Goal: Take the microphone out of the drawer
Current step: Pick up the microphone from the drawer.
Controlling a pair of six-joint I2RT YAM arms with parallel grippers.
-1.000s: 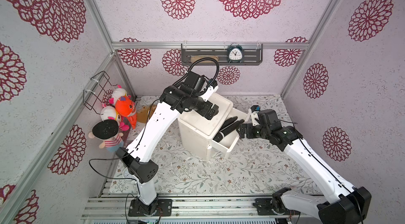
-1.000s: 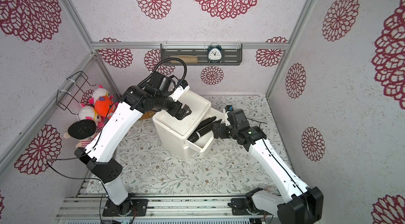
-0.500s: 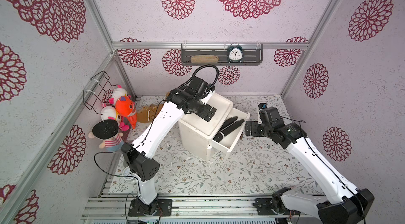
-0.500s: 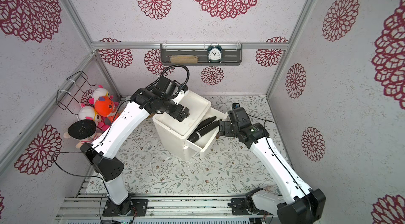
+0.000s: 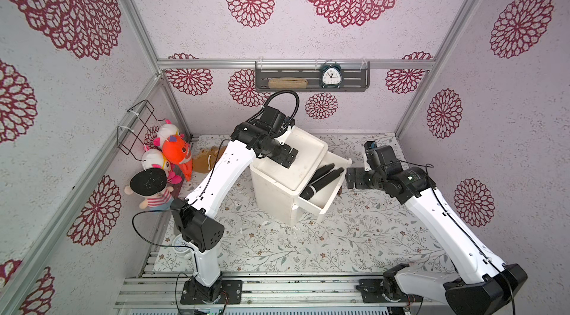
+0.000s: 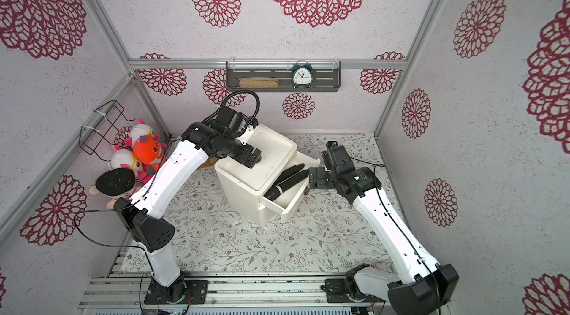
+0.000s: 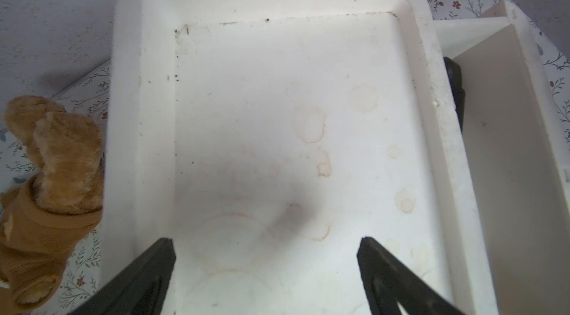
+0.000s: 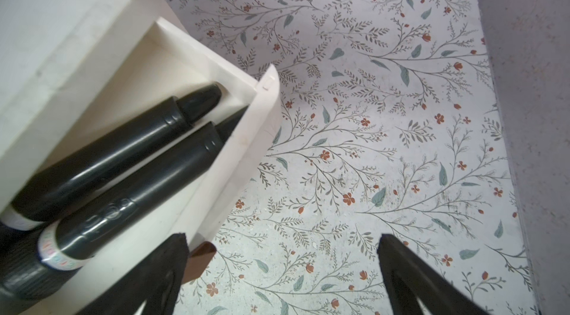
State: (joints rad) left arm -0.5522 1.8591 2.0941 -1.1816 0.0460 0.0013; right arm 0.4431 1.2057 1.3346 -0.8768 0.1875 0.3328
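Microphones, two, black, tapered handles, pale patterned ring under a ribbed head; lay side by side in the pulled-out white drawer. Left gripper spread wide above the cabinet top; right gripper spread wide beside the drawer, empty. Floral mat; pale walls, red rosettes.

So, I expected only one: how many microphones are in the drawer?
2. One microphone lies nearest the cabinet, the second microphone beside it, by the drawer front; others could hide inside.
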